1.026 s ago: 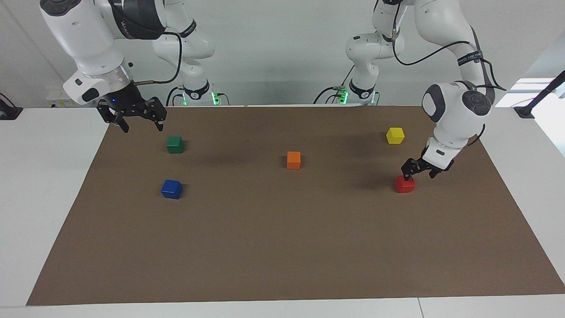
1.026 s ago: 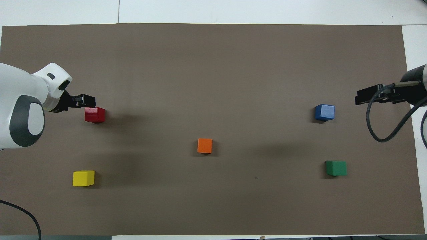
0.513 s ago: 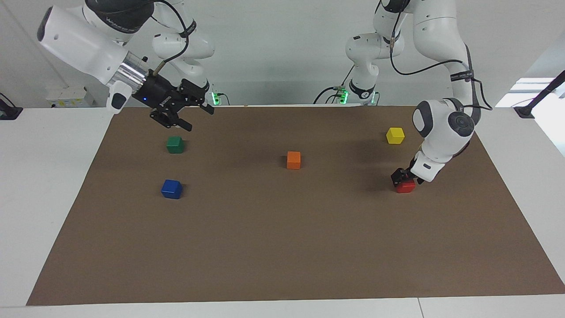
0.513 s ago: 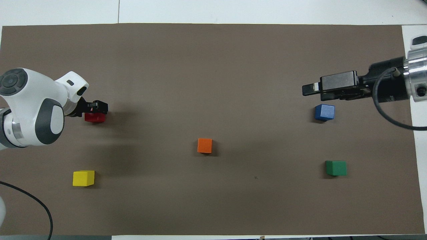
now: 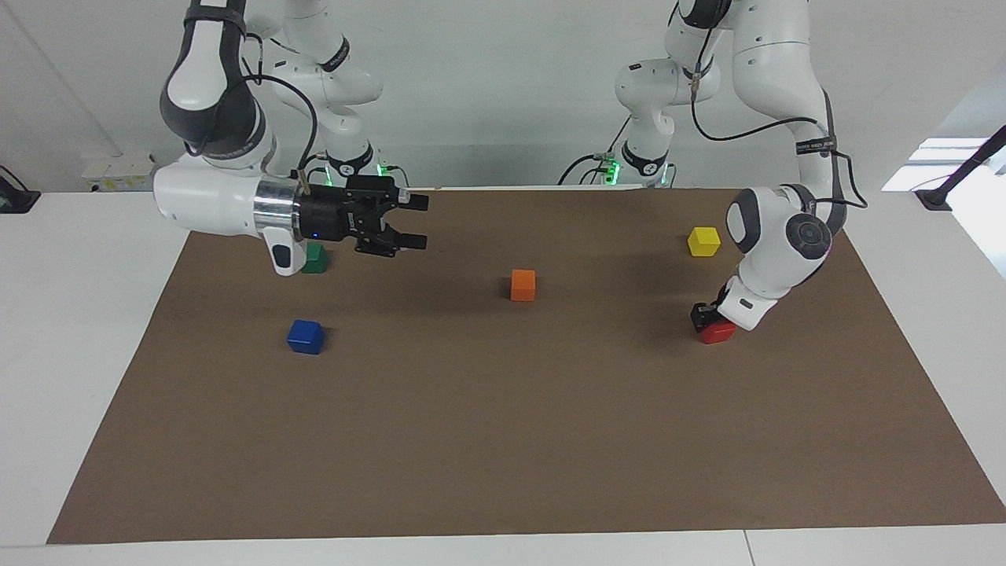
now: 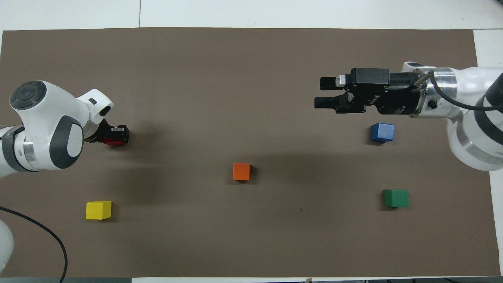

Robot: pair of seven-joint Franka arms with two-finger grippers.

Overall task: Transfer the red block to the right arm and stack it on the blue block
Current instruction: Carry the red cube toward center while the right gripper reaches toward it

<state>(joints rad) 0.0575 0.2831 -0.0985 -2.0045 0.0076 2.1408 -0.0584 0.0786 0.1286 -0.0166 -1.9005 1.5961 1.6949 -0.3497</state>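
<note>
The red block [image 5: 720, 333] [image 6: 114, 141] rests on the brown mat toward the left arm's end of the table. My left gripper [image 5: 706, 317] [image 6: 119, 134] is down on it, its fingers closing on the block's sides, and hides much of the cube. The blue block [image 5: 305, 336] [image 6: 382, 132] sits alone on the mat toward the right arm's end. My right gripper [image 5: 417, 221] [image 6: 324, 92] hangs in the air, lying level with its jaws open and nothing between them, pointing toward the middle of the table.
An orange cube [image 5: 523, 284] [image 6: 241, 171] sits mid-mat. A yellow cube [image 5: 703, 240] [image 6: 98, 210] lies nearer the robots than the red block. A green cube [image 5: 316, 260] [image 6: 396, 198], partly covered by the right wrist in the facing view, lies nearer the robots than the blue one.
My left gripper came down over the red block and began closing on it. The right arm swung from the mat's edge toward the middle, turning its gripper level.
</note>
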